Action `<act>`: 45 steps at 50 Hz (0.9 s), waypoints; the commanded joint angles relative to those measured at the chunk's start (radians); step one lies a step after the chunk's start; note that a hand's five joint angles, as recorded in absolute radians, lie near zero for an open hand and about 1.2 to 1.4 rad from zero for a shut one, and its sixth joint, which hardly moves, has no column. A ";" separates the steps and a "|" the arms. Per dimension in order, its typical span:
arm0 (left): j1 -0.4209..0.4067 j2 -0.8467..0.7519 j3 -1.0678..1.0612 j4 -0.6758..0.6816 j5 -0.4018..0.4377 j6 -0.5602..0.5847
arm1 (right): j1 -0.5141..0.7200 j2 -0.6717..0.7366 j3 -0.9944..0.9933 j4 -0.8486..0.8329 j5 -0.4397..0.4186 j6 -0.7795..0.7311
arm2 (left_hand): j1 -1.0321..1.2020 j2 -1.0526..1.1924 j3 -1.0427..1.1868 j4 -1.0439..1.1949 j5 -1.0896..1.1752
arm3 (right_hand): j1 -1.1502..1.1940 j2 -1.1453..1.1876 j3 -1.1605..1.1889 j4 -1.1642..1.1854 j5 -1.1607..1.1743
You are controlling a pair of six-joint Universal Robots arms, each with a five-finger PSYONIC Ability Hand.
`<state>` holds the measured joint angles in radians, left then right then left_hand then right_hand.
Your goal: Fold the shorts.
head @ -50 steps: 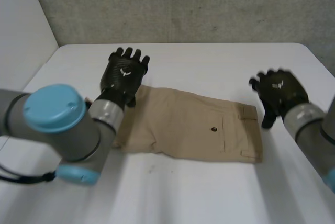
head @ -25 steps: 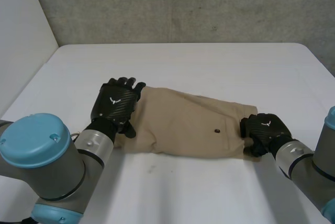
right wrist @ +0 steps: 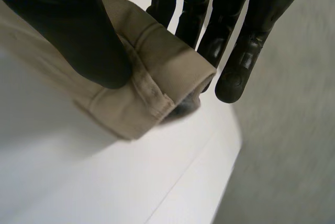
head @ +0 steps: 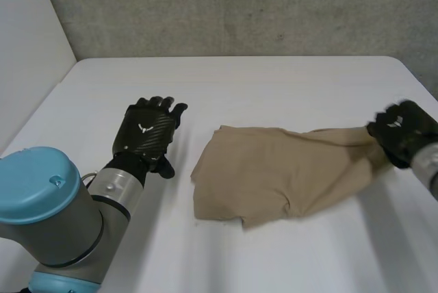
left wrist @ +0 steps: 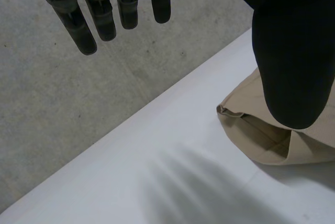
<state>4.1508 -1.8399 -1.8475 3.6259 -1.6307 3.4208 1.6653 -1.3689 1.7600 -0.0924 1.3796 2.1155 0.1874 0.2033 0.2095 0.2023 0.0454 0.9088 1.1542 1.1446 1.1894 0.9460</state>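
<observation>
One pair of rumpled khaki shorts (head: 274,173)

The shorts (head: 274,176) are seen as matt tan woven cloth, thicker and stitched where pinched between the right hand's (head: 400,132) thumb and fingers. A faintly glossy weave is shown on the left hand's (head: 145,135) back. The table (head: 274,81) is smooth, the wall (head: 239,5) beyond the fingertips rough.

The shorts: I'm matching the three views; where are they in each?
Head view: shorts on the white table, one end held by the right robot hand.
Left wrist view: corner beside the left robot hand's thumb.
Right wrist view: edge pinched between thumb and fingers.
Shared landmark: that table's white top.
</observation>
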 commanded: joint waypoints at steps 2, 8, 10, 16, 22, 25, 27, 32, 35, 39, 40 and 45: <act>0.003 0.001 0.001 0.000 0.000 0.000 | 0.376 0.126 -0.240 0.008 0.013 -0.161 | -0.013 -0.029 -0.035 -0.028 -0.045 | 0.488 0.242 0.252 0.207 0.276; 0.012 0.001 0.004 0.000 -0.001 0.000 | 0.619 0.338 -0.395 0.013 -0.109 -0.195 | -0.013 -0.029 -0.035 -0.028 -0.045 | 0.488 0.242 0.252 0.207 0.276; 0.017 0.002 0.005 0.000 -0.001 0.000 | 0.637 0.382 -0.415 0.020 -0.148 -0.184 | -0.013 -0.029 -0.035 -0.028 -0.045 | 0.488 0.242 0.252 0.207 0.276; 0.032 0.010 0.014 -0.007 -0.024 -0.002 | 0.660 0.444 -0.453 0.022 -0.212 -0.013 | -0.013 -0.029 -0.035 -0.028 -0.045 | 0.465 0.220 0.229 0.185 0.254; 0.040 0.014 0.059 -0.024 -0.026 -0.003 | 0.630 0.364 -0.470 0.022 -0.203 0.387 | -0.013 -0.029 -0.035 -0.028 -0.045 | -0.723 -0.969 -0.959 -1.004 -0.935; 0.037 0.014 0.102 -0.036 -0.023 -0.006 | 0.552 0.275 -0.459 0.028 -0.188 0.590 | -0.013 -0.029 -0.035 -0.028 -0.045 | -0.734 -0.980 -0.970 -1.015 -0.946; 0.034 0.013 0.128 -0.046 -0.021 -0.008 | 0.501 0.222 -0.449 0.046 -0.172 0.721 | -0.013 -0.029 -0.035 -0.028 -0.045 | -0.734 -0.980 -0.970 -1.015 -0.946; 0.002 0.002 0.257 -0.093 -0.020 -0.012 | 0.386 0.157 -0.442 0.157 -0.117 0.955 | -0.013 -0.029 -0.035 -0.028 -0.045 | -0.734 -0.980 -0.970 -1.015 -0.946; -0.069 -0.076 0.372 -0.160 -0.015 -0.034 | 0.326 0.155 -0.435 0.218 -0.105 0.977 | -0.013 -0.029 -0.035 -0.028 -0.045 | -0.734 -0.980 -0.970 -1.015 -0.946; -0.126 -0.185 0.465 -0.259 0.025 -0.071 | 0.294 0.169 -0.412 0.227 -0.106 0.945 | -0.013 -0.029 -0.035 -0.028 -0.045 | -0.734 -0.980 -0.970 -1.015 -0.946; -0.135 -0.206 0.481 -0.280 0.040 -0.078 | 0.294 0.175 -0.409 0.227 -0.108 0.939 | -0.013 -0.029 -0.035 -0.028 -0.045 | -0.734 -0.980 -0.970 -1.015 -0.946; -0.143 -0.341 0.550 -0.368 0.083 -0.101 | 0.297 0.289 -0.415 0.226 -0.108 0.922 | -0.009 -0.025 -0.031 -0.024 -0.042 | -0.734 -0.980 -0.970 -1.015 -0.946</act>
<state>4.0301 -2.0389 -1.3766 3.3575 -1.5946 3.3484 1.9603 -1.1841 1.3469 0.1373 1.2754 3.0728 0.1875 0.2033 0.2095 0.2023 0.0453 0.2030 0.2156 0.2121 0.2319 0.0568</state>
